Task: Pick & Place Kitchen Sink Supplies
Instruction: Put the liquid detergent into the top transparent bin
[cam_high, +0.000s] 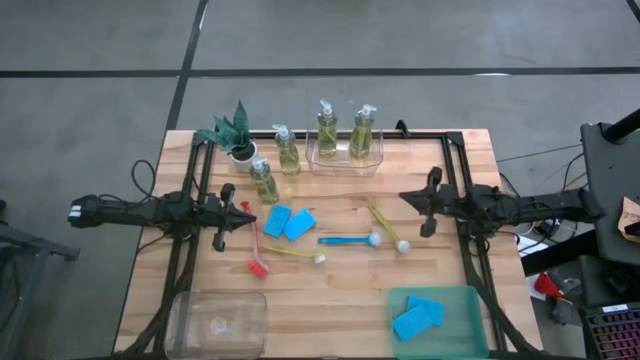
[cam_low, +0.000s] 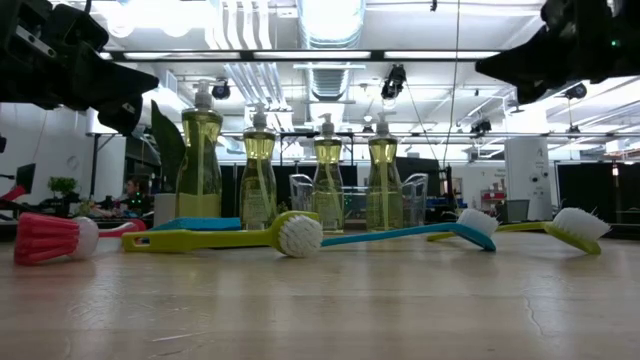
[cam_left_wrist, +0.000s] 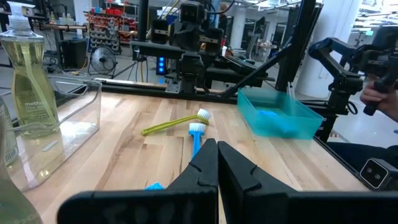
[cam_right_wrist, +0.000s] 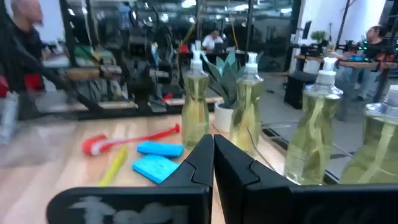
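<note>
Four pump bottles of yellow-green soap stand upright at the far side: two on the table (cam_high: 264, 181) (cam_high: 288, 152) and two inside a clear bin (cam_high: 345, 152). Two blue sponges (cam_high: 289, 222) lie flat mid-table, and two more lie in the teal bin (cam_high: 432, 318). A red brush (cam_high: 255, 246), a yellow brush (cam_high: 295, 253), a blue brush (cam_high: 349, 240) and a yellow-green brush (cam_high: 388, 228) lie flat on the wood. My left gripper (cam_high: 244, 214) (cam_left_wrist: 217, 152) hovers shut beside the sponges. My right gripper (cam_high: 406, 197) (cam_right_wrist: 213, 146) hovers shut above the table's right half.
A small green plant in a white pot (cam_high: 236, 134) stands at the far left corner. An empty clear bin (cam_high: 216, 322) sits at the near left edge and the teal bin at the near right. Black frame rails run along both table sides.
</note>
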